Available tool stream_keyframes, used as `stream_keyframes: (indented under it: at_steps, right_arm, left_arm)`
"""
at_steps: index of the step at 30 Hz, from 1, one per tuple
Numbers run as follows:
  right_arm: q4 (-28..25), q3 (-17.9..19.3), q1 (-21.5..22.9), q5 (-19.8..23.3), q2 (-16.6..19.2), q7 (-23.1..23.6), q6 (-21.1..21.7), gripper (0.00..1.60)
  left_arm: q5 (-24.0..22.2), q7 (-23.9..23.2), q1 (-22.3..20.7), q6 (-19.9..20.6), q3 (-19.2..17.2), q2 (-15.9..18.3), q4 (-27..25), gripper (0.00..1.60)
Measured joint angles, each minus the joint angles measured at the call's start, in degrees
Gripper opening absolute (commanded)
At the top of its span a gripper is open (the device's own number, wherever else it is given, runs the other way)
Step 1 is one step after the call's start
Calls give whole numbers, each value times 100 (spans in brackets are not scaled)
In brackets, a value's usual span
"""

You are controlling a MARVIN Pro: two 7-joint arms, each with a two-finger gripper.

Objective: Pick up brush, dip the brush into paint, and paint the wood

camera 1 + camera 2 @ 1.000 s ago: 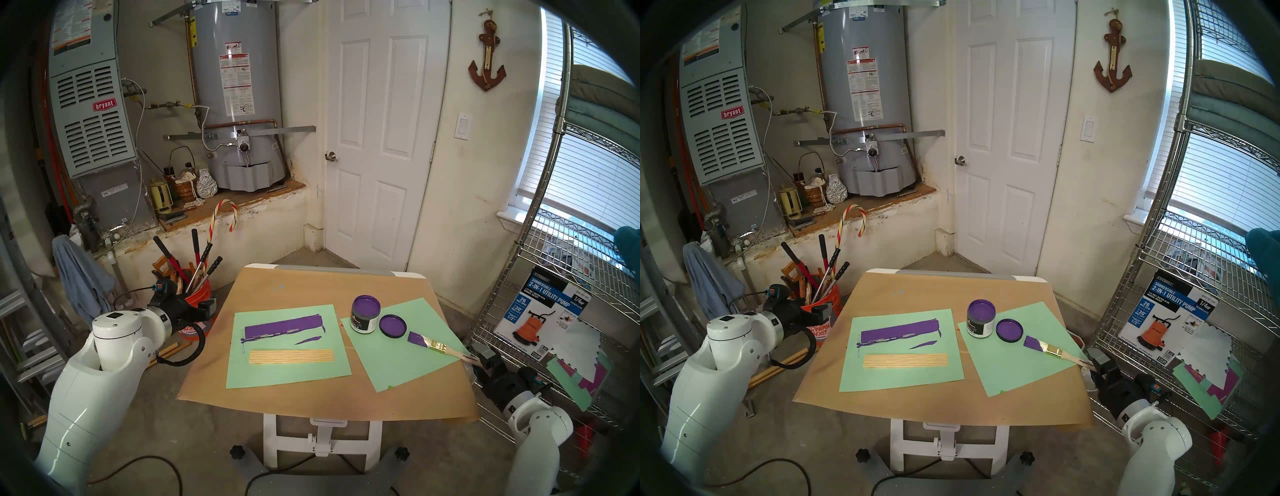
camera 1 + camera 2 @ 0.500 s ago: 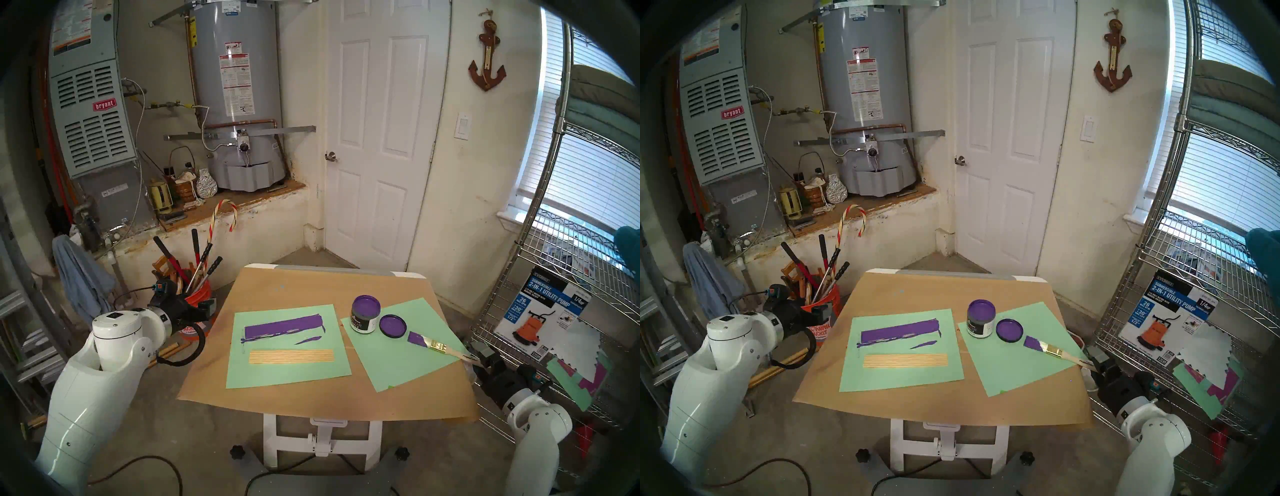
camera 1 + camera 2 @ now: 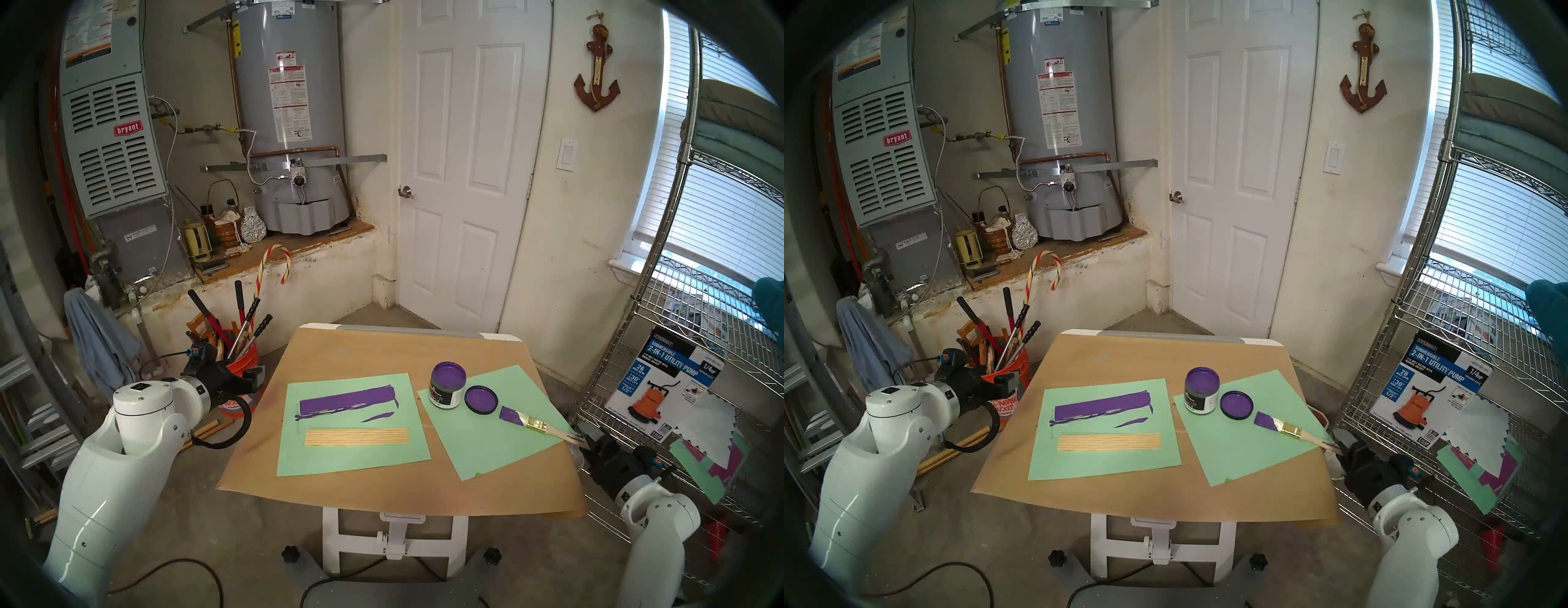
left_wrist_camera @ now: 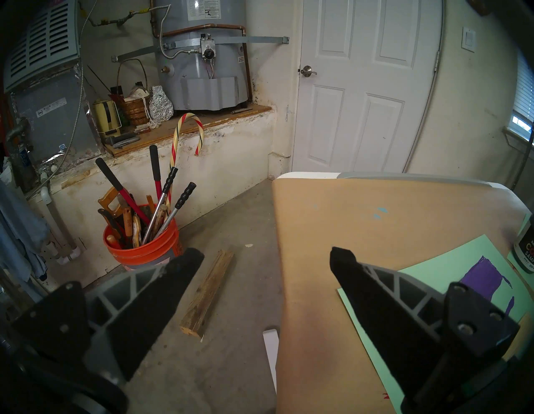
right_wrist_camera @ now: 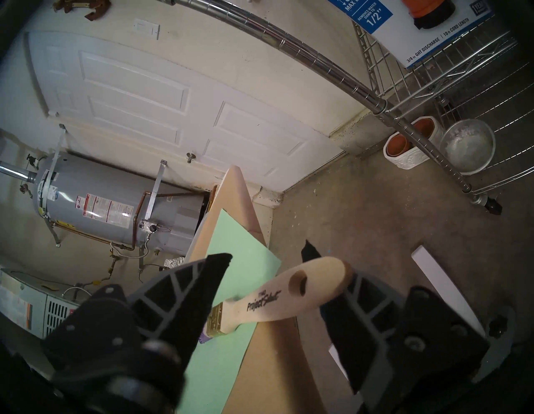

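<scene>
Brush [image 5: 268, 300] handle between right gripper [image 5: 267, 257] jaws, not yet clamped; left gripper [image 4: 264, 260] wide, empty. Dipping, painting wood [image 3: 357, 437] remain.

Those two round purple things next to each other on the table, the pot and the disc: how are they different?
The paint jar stands tall, with a dark-and-white label on its side; the lid beside it lies flat and low, with no label showing. The jar holds a pool of glossy purple paint; the lid only has purple coating its upturned face inside a dark rim. Both are round and sit near the brush.
</scene>
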Motion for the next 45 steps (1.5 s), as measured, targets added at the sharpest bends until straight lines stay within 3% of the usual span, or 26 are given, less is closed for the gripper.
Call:
stream_keyframes:
  at_steps: [2, 10, 12, 15, 16, 19, 45]
  right_arm:
    - [11, 0, 4, 0, 5, -3, -2, 79]
    - [30, 2, 3, 7, 20, 8, -10, 69]
    - [31, 2, 1, 8, 23, 13, -13, 59]
    - [31, 4, -4, 12, 29, 29, -20, 28]
    - [30, 6, -7, 17, 32, 44, -24, 28]
    - [14, 8, -23, 30, 39, 92, -35, 0]
    - [-775, 37, -482, -54, -45, 403, -136, 0]
  left_arm:
    - [0, 0, 0, 0, 0, 0, 0, 160]
    - [0, 0, 0, 0, 0, 0, 0, 160]
    - [0, 0, 0, 0, 0, 0, 0, 160]
    - [0, 0, 0, 0, 0, 0, 0, 160]
    - [0, 0, 0, 0, 0, 0, 0, 160]
    - [0, 0, 0, 0, 0, 0, 0, 160]
    - [0, 0, 0, 0, 0, 0, 0, 160]
